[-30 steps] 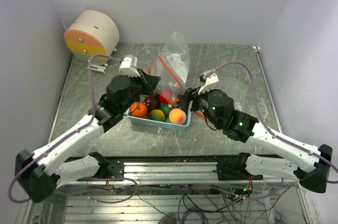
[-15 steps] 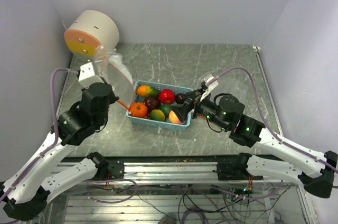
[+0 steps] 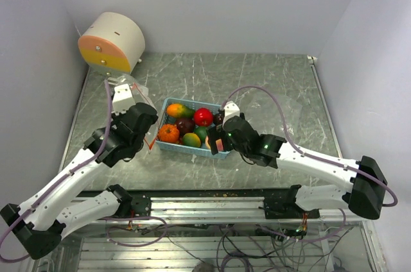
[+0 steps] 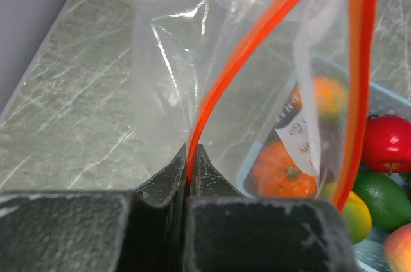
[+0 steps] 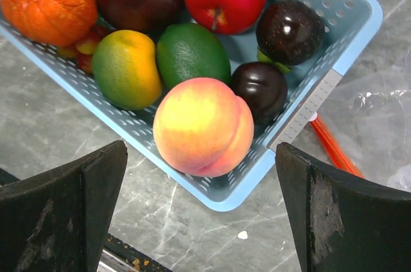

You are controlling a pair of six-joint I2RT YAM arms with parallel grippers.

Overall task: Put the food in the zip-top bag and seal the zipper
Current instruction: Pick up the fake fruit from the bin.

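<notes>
The orange-red zipper strip (image 4: 236,57) of the clear plastic zip-top bag (image 4: 167,73) is pinched in the left gripper (image 4: 191,160) beside the light blue perforated plastic basket (image 5: 350,25) where the glossy toy fruits and vegetables (image 5: 192,51) are heaped, while the right gripper (image 5: 202,195) is held with jaws spread wide over the rounded yellow-pink peach (image 5: 202,124).

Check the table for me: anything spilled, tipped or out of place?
Nothing spilled: the food sits in the upright basket. One oddity: an orange strip and crumpled clear plastic lie on the table beside the basket's corner; I cannot tell what they are.
</notes>
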